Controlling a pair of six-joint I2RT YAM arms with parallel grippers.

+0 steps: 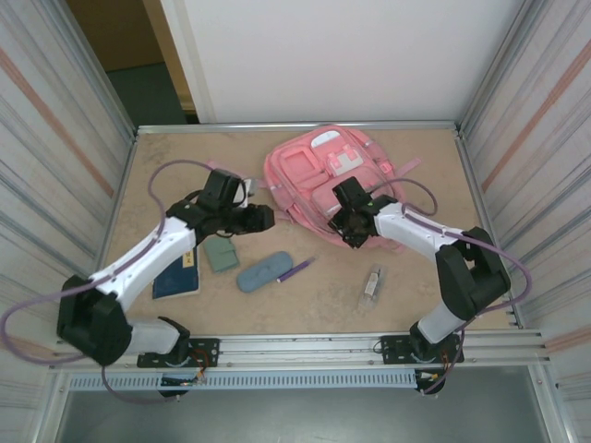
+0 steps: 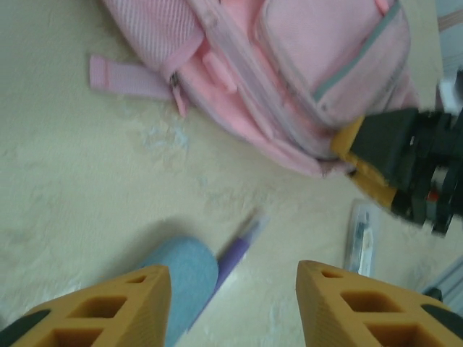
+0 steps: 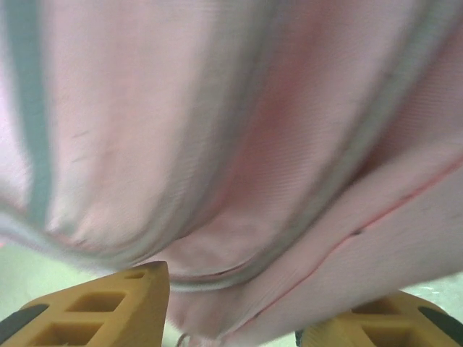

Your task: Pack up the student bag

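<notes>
Robotics lab test cell: ribbed metal panels beyond the left gripper and right gripper, aluminium mounting rail behind both.

Was a beige, mottled tabletop, edged by metal rails. Carried a pink backpack at the far middle, lying flat with pockets upward, one strap spread on the bare surface. Held, nearer the front, a dark blue booklet at the left and a green wallet-like case just beside it. Held next a blue-grey oval pouch, with a purple pen at its right end, touching or nearly so. Bore a small clear packet well apart to the right.
</notes>
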